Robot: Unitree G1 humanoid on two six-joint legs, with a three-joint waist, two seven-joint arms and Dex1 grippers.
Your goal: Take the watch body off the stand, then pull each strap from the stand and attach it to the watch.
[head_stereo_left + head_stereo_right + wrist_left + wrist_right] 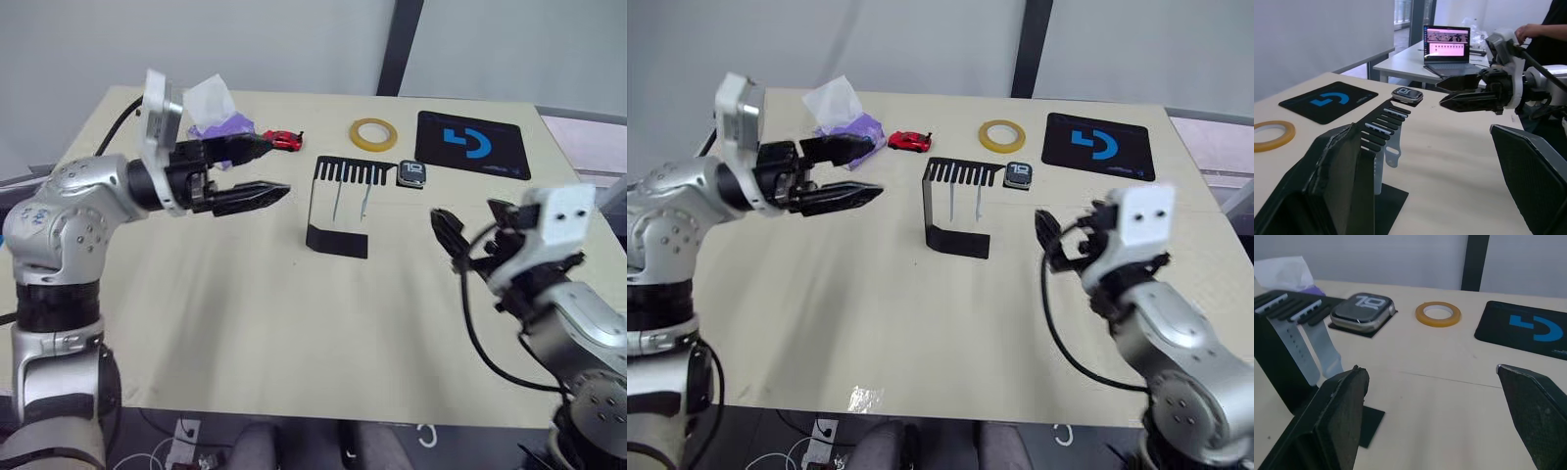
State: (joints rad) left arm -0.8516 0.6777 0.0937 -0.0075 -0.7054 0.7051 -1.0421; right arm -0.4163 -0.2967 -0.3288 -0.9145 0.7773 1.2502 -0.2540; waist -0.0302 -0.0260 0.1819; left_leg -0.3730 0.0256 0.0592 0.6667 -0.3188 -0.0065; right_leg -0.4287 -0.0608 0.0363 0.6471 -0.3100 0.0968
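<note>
I'm hovering both open, empty: left gripper (257, 196) | right gripper (446, 233) | watch body (412, 174) sitting on stand (338, 201), frame centre | risk: tipping it while lifting

- The left gripper (1435, 186) is seen from behind, its two black fingers (1337, 181) spread wide apart with nothing between them.
- The stand (1382, 147) is seen past them; two straps (1392, 155) hang from its slotted top plate.
- The watch body (1407, 95) is seated at the plate's far end.
- At 9 o'clock a yellow tape roll (1272, 135) lies flat; at 10 o'clock lies a black mat with blue logo (1330, 101).
- At 2 o'clock the right gripper (1469, 93) is seen, its fingers parted.
- Behind it, a laptop (1446, 45) stands open on another table.
</note>
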